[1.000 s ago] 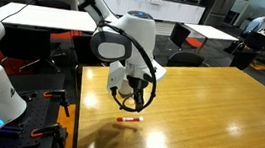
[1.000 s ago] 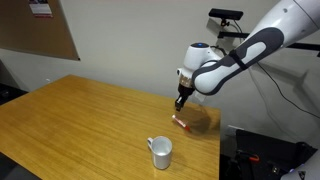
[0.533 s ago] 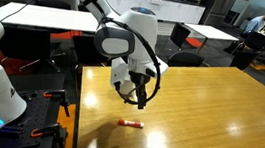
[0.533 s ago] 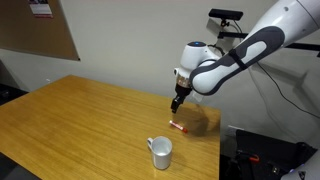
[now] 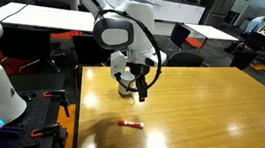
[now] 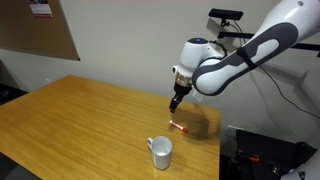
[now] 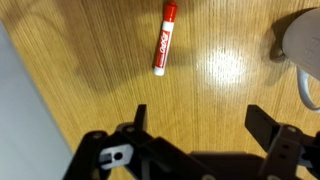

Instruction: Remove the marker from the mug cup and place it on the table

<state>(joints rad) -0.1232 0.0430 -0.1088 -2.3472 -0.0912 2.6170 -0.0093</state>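
claw (image 5: 138,93) risen higher above marker (image 5: 130,124) | spread wide, empty | glossy table (image 5: 218,114), white tables (image 5: 39,15) behind

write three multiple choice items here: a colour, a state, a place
1. The small cylindrical mug with a loop handle is: A white, B blue, C black.
2. The robot's pincer is: A shut on the mug, B open and empty, C shut on nothing.
3. The thin red stick-shaped marker is: A in the mug, B lying on the glossy honey-coloured wooden table, C in the pincer.
Answers: 1 A, its wall looks white; 2 B, jaws apart, nothing between; 3 B, flat on the wood.
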